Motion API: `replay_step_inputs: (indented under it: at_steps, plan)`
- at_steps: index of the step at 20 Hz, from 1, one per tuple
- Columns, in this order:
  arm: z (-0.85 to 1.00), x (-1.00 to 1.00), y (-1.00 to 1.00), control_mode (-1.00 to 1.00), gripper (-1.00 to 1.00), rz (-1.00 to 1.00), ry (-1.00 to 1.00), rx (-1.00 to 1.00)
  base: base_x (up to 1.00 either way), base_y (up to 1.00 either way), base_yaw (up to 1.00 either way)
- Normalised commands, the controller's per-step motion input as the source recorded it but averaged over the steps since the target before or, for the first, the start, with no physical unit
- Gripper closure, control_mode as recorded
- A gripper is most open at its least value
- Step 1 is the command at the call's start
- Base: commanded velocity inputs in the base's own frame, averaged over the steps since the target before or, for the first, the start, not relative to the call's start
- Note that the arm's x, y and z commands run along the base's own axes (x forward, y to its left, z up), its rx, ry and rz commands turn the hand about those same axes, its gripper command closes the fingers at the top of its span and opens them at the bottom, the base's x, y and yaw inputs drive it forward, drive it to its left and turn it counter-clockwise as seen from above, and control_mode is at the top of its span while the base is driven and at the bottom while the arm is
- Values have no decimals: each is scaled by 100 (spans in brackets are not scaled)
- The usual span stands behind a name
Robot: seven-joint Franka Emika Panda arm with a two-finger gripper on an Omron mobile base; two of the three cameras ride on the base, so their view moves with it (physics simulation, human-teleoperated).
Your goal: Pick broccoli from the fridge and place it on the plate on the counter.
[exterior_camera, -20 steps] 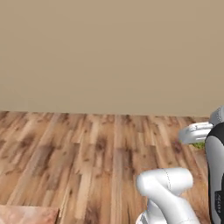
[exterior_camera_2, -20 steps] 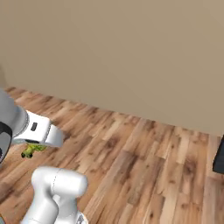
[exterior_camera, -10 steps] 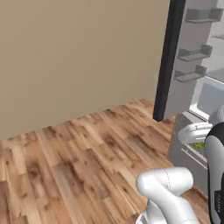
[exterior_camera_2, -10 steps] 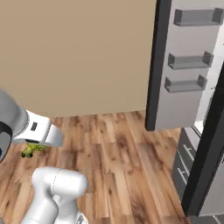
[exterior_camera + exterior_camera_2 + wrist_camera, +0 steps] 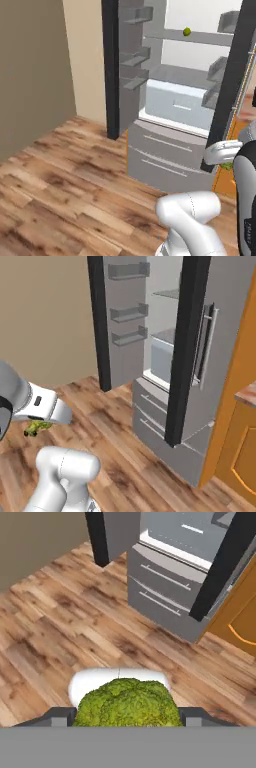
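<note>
My gripper (image 5: pixel 127 716) is shut on the broccoli (image 5: pixel 127 703), whose bumpy green head sits between the two dark fingertips (image 5: pixel 59 716) low in the hand view. In the right base view the broccoli (image 5: pixel 37 427) hangs under the white hand, above the wooden floor. A sliver of the same green (image 5: pixel 228 165) peeks out beside the hand in the left base view. The fridge (image 5: pixel 184 102) stands with both doors open, grey shelves and a pale drawer showing; it also appears ahead on the right (image 5: pixel 167 351). A corner of the reddish counter (image 5: pixel 248 394) shows at the right edge. The plate is out of view.
A round yellow-green fruit (image 5: pixel 187 32) lies on an upper fridge shelf. The dark door edge (image 5: pixel 183 351) with its silver handle (image 5: pixel 206 346) juts forward. Orange cabinets (image 5: pixel 241 448) stand to the fridge's right. A tan wall (image 5: pixel 35 75) and wooden floor (image 5: pixel 60 190) lie to the left.
The whole picture has swung as the base turned: bare wall and floor gave way to the open fridge and orange cabinet. The broccoli stays in the gripper.
</note>
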Motion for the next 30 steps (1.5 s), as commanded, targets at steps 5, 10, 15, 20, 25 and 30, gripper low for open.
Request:
replay_step_inputs:
  at_steps: [5,10,15,20,25,30]
  plan:
    - [0,0,0,100,100,0,0,0,0,49,-76]
    - [0,0,0,100,100,0,0,0,0,24,-71]
    - [0,0,0,100,100,0,0,0,0,-2,-59]
    - [0,0,0,100,100,0,0,0,0,-17,-52]
    - [0,0,0,100,100,0,0,0,0,-37,-45]
    - [0,0,0,100,100,0,0,0,-1,-49,-39]
